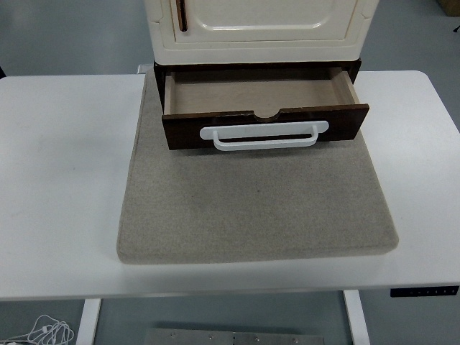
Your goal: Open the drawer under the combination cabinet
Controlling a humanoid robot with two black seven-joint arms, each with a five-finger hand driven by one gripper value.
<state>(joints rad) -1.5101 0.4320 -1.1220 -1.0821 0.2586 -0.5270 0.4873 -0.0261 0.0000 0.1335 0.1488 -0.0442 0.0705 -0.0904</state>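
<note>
Drawer (pixel 262 115) stands pulled out from under the cabinet (pixel 259 29), at the far middle of the table (pixel 57 180), and its open top shows a bare tan floor inside. Nearest the camera, the table's white near edge runs across the bottom, with a small dark control panel (pixel 424 291) set into its front at the right. On the table lies a beige mat (pixel 255 208), reaching from near that edge back under the cabinet. The drawer's dark brown front (pixel 180 133) hangs over the mat's far part, and a white bar handle (pixel 264 136) is fixed across it, just below a small half-round notch in the top edge. Behind, the cream cabinet sits squarely above the drawer, with a dark slim handle (pixel 181 14) at the left of its door. Neither robot hand is in view, so their state cannot be told.
</note>
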